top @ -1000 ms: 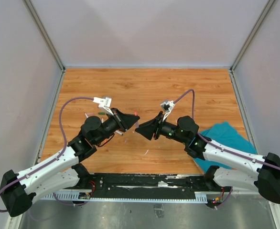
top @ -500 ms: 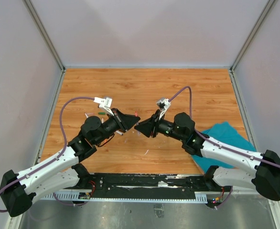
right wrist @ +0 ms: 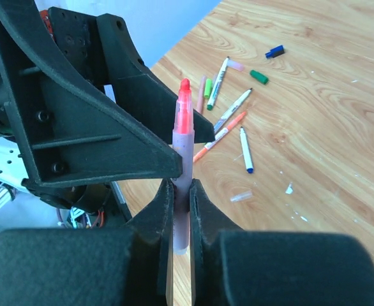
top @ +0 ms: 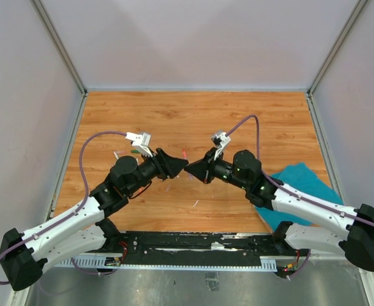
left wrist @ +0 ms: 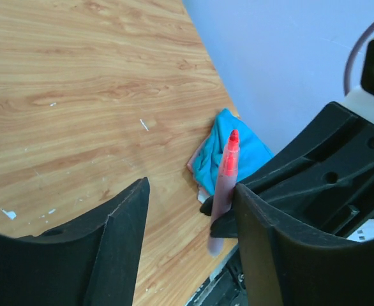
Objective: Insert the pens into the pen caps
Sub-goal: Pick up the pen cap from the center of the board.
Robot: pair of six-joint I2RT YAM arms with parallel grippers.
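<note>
Pen with the red-pink tip is held upright above the counter, pinched low on its barrel by the right arm's fingers, while the left arm's fingers are spread wide beside it, and other pens, a green cap and a blue cap are seen lying on the wood beyond.

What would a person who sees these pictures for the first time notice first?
The two grippers meet nose to nose above the middle of the table. The right gripper is shut on a pale pen with a red end, and the left gripper stands open around it. Next come the loose pens lying near the left arm.
</note>
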